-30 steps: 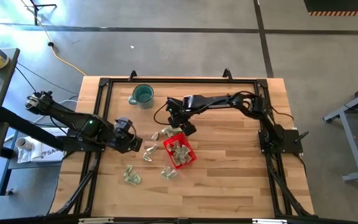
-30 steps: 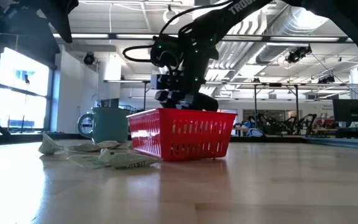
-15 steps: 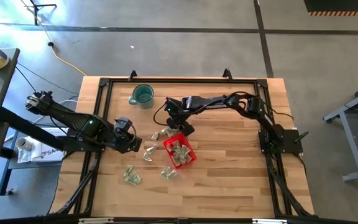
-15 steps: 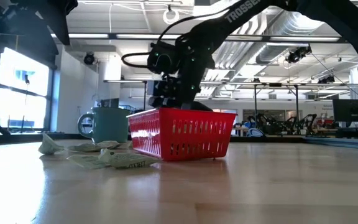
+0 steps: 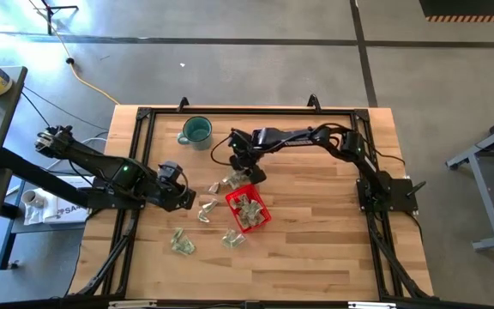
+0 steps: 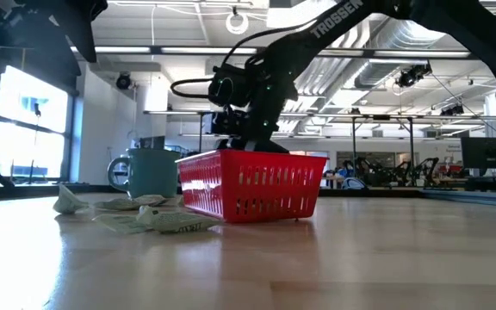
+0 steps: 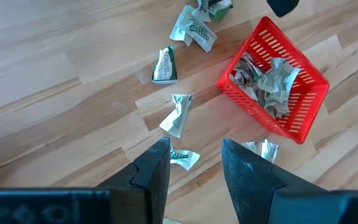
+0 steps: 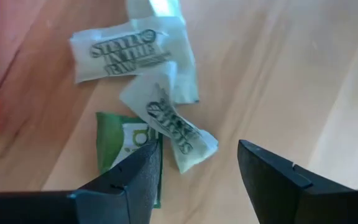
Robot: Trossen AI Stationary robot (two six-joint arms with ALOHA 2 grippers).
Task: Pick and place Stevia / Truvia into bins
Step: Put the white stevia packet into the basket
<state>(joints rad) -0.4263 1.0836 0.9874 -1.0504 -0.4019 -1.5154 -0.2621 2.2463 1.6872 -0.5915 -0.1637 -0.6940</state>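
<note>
While the small rectangular bright red plastic bin sits near the table's middle with several crinkled pale green and white paper sachets already inside, the right gripper hangs just beyond the bin's far corner, over a little heap of four loose sachets on the wooden table. Its fingers stand apart and empty, straddling the heap's nearest packet. To do this pick well, it should probably drop straight down and close on the topmost white sachet alone, since the four overlap and a wide bite could drag the green one along. The bin's red wall lies close beside the heap, so the fingers need to stay clear of that edge; the bare wood on the heap's other side offers room to approach. From the low view, how high the fingers hang above the table is hard to judge. The left gripper waits over the table's left part, fingers parted and holding nothing, with more sachets scattered between it and the bin
</note>
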